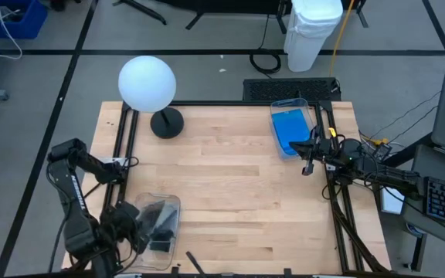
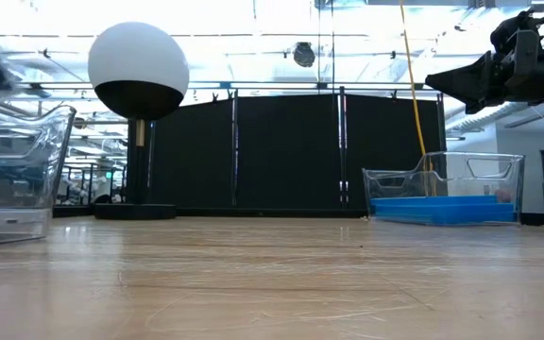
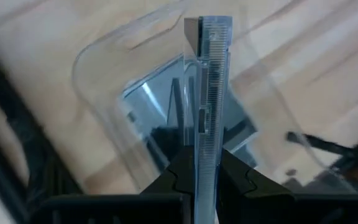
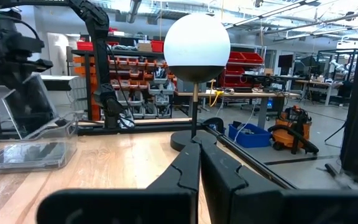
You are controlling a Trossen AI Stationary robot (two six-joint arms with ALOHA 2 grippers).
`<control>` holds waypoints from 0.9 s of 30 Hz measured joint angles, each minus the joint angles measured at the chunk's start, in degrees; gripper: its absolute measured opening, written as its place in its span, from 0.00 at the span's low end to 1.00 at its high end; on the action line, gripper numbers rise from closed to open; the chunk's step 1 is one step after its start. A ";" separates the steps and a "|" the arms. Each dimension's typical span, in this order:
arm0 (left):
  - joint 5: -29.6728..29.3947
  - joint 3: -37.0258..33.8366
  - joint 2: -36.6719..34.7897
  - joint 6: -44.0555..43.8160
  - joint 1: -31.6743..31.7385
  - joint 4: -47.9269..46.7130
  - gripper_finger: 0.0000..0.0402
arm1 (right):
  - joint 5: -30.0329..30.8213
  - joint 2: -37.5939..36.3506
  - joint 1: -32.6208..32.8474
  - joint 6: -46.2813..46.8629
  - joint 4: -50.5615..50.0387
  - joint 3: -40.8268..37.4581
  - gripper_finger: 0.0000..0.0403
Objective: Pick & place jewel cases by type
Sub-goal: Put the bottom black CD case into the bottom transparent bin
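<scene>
Left hand (image 3: 205,180) clamped on dark jewel case (image 3: 207,93), held edge-up over clear bin (image 3: 98,93)

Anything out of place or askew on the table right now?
Nothing stands out. Blue cases lie flat in their clear bin; the left gripper holds a dark case edge-up over the near bin. Globe lamp upright.

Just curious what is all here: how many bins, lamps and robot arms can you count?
Clear bins: 2
Globe lamp: 1
Robot arms: 2
Total: 5
The blue cases and dark cases in the bins overlap too much to count.
</scene>
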 joint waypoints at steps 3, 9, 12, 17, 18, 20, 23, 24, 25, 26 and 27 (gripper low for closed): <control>2.30 -1.61 0.00 -1.44 1.09 0.46 0.07 | 0.00 -0.01 0.00 0.00 0.00 -0.02 0.01; 0.16 -6.95 -0.26 2.14 4.23 7.35 0.07 | 0.00 -0.02 0.00 0.00 0.00 0.00 0.01; -0.09 -8.62 -0.35 4.00 5.89 10.10 0.07 | 0.00 -0.02 0.00 0.00 0.00 -0.01 0.01; -1.07 -8.69 -0.25 9.30 9.41 11.46 0.07 | 0.00 -0.02 0.00 0.00 -0.02 0.00 0.01; -1.98 -8.73 -0.24 10.40 9.89 11.45 0.07 | 0.00 -0.02 0.00 0.00 -0.02 -0.01 0.01; -4.94 -8.75 -0.10 12.13 10.71 10.95 0.07 | 0.00 -0.02 0.00 -0.02 -0.02 -0.02 0.01; -9.84 -8.95 0.03 13.28 11.68 9.46 0.07 | 0.00 -0.02 0.00 -0.04 0.00 0.00 0.01; -11.83 -9.05 0.17 13.42 11.98 8.57 0.07 | 0.00 -0.01 0.00 -0.07 -0.02 -0.01 0.01; -13.40 -9.14 0.27 13.43 12.25 7.65 0.07 | 0.00 0.00 0.00 -0.09 -0.02 0.00 0.01; -14.15 -9.14 0.28 13.37 12.53 7.01 0.07 | 0.00 -0.01 0.00 -0.08 -0.02 0.00 0.01; -14.92 -9.14 0.28 13.23 12.85 6.32 0.07 | 0.00 -0.01 0.00 -0.09 -0.02 -0.01 0.01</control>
